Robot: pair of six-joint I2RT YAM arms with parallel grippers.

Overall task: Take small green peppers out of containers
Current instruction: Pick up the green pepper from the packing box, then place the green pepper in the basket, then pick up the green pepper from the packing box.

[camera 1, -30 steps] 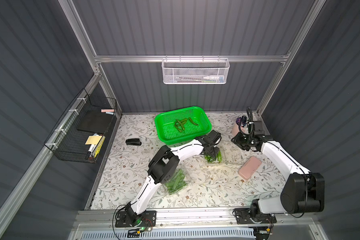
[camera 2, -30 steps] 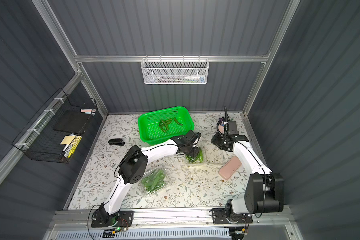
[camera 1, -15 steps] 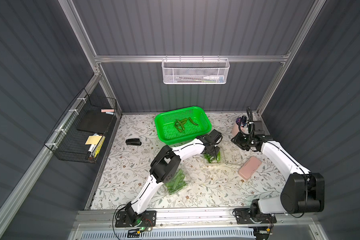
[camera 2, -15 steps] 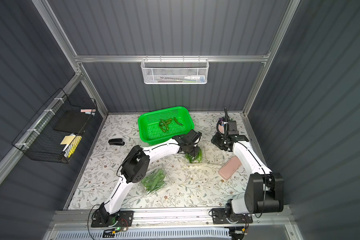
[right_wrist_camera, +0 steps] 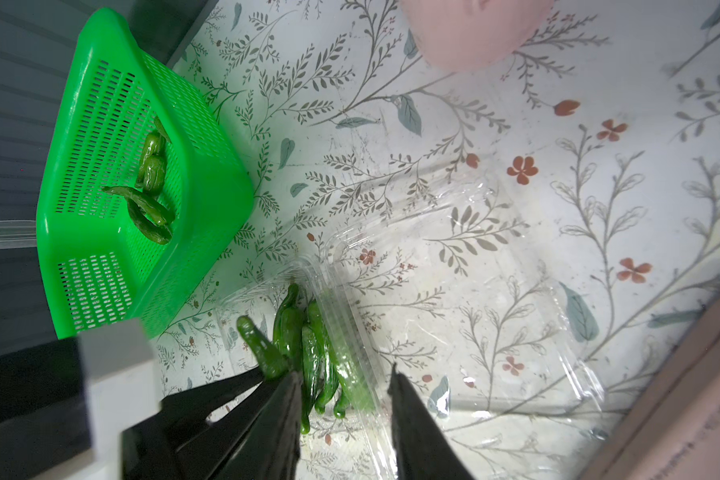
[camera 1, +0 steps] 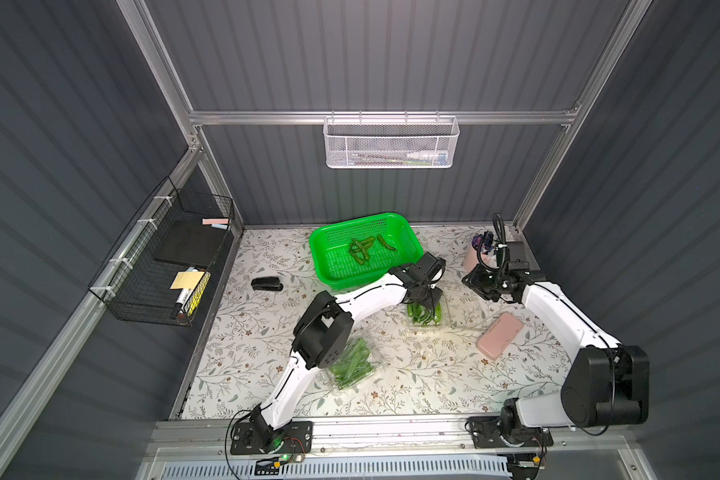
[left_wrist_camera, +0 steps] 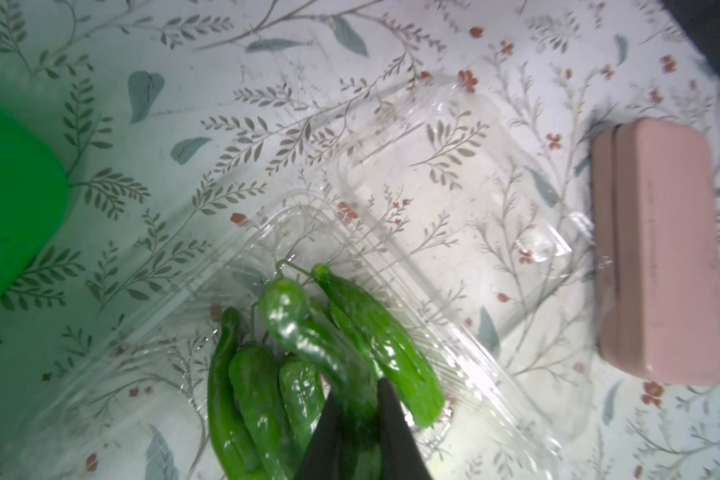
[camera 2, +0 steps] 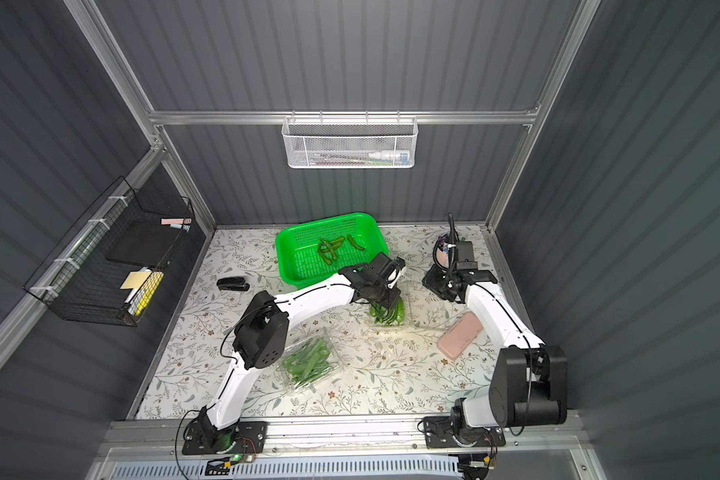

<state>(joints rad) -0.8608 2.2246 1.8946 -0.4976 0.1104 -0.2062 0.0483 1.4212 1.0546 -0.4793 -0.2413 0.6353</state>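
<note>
An open clear container (camera 1: 460,309) lies right of centre with several small green peppers (camera 1: 424,313) (camera 2: 387,312) in its tray. My left gripper (left_wrist_camera: 360,415) (camera 1: 422,303) is just above that tray and is shut on one pepper (left_wrist_camera: 308,332), which lies between the black fingers (left_wrist_camera: 391,415). My right gripper (right_wrist_camera: 346,380) (camera 1: 474,286) hangs part open at the back right of the same container, well clear of the plastic. A second container (camera 1: 352,365) (camera 2: 308,363), closed and full of peppers, lies near the left arm's elbow.
A green basket (camera 1: 317,257) (right_wrist_camera: 80,291) behind the open container holds several peppers (camera 1: 362,251). A pink case (camera 1: 499,336) (left_wrist_camera: 661,249) lies right of the open lid. A pink cup (camera 1: 472,257) stands at the back right, a black stapler (camera 1: 267,284) at the left.
My left gripper has closed on a pepper in the open container; the arm has risen a little. The right arm has stayed where it was.
</note>
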